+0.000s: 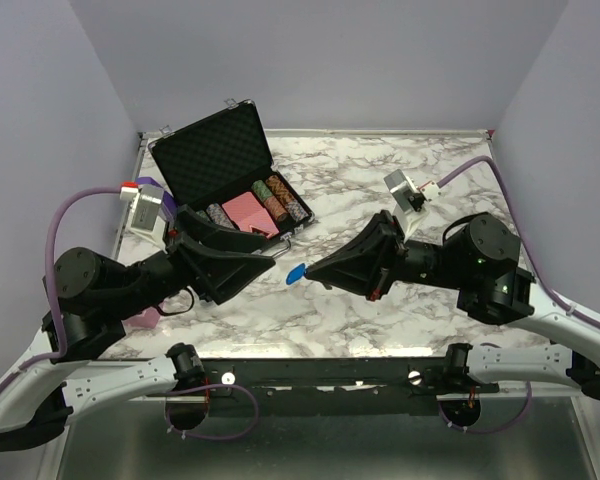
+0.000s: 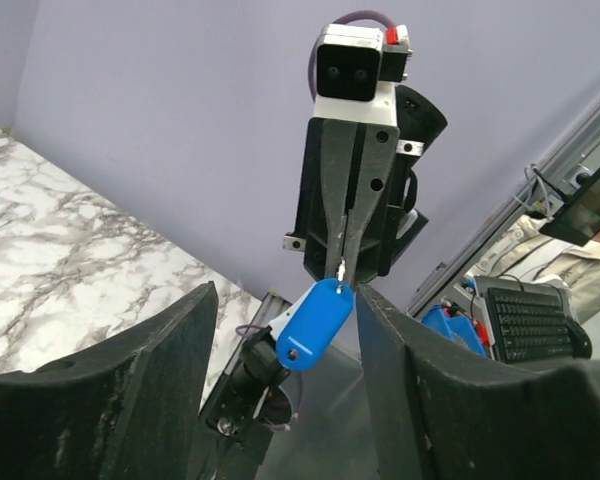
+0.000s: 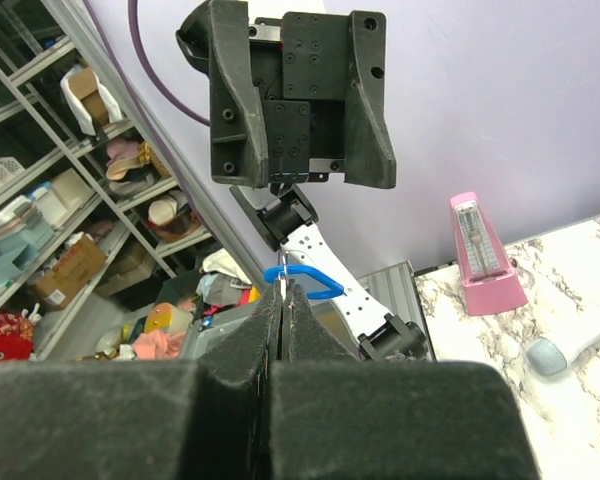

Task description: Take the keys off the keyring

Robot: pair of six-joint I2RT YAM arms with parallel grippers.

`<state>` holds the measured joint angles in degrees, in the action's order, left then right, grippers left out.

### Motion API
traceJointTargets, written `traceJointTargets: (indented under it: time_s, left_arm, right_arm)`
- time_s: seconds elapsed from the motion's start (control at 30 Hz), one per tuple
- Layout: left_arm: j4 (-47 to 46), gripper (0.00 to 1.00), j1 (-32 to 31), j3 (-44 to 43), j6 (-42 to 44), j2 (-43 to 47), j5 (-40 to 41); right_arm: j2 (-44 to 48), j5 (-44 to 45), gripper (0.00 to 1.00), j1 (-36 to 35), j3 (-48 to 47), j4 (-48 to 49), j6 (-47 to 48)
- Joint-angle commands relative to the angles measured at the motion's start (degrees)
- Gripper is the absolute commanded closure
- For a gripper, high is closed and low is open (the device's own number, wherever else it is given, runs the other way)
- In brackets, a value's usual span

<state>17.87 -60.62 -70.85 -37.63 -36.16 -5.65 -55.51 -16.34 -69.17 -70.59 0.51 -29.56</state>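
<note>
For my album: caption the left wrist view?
Right gripper, shut on the keyring, dangles its blue tag before the open left fingers.

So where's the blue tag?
In the top view the blue tag hangs in the middle from the shut right gripper, with the open left gripper beside it.

The table (image 1: 330, 165), topped in white marble with grey veins, is enclosed by plain lilac walls (image 1: 380, 60) at 9, 12 and 3 o'clock in the top view. It is lit evenly, and only soft shadows are cast on it. In the right wrist view, metal shelving (image 3: 80, 215) crowded with cardboard boxes (image 3: 68, 268) is found at 9 o'clock. In the left wrist view, a black keyboard (image 2: 533, 320) is seen at 4 o'clock.
</note>
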Motion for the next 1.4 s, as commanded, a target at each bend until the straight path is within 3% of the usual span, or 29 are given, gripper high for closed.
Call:
traceJointTargets:
  time_s: [0.0, 0.83, 1.0, 1.13, 1.37]
  left_arm:
    - [-5.1, 0.37, -0.2, 0.9, -1.7, -1.6, -4.9]
    - [-2.2, 0.61, -0.4, -1.0, -0.4, -5.8, -8.4]
    - [-2.0, 0.78, -0.4, -1.0, -0.3, -6.5, -8.3]
    - [-1.5, 0.99, -0.6, -1.3, -0.2, -6.6, -7.9]
    - [3.3, 1.00, -0.8, -3.9, 1.4, -8.0, -9.5]
  right_arm:
    - [-1.1, -0.4, 0.99, 0.1, -1.1, 2.2, 0.3]
    - [-2.5, -1.7, 0.99, 0.1, -2.5, 1.4, 0.4]
    - [-2.6, -2.0, 0.99, 0.1, -2.9, 1.2, 0.4]
    - [-2.5, -2.4, 0.99, 0.0, -3.0, 1.0, 0.3]
    - [-2.9, -4.5, 0.99, 0.1, -3.8, -0.4, 0.7]
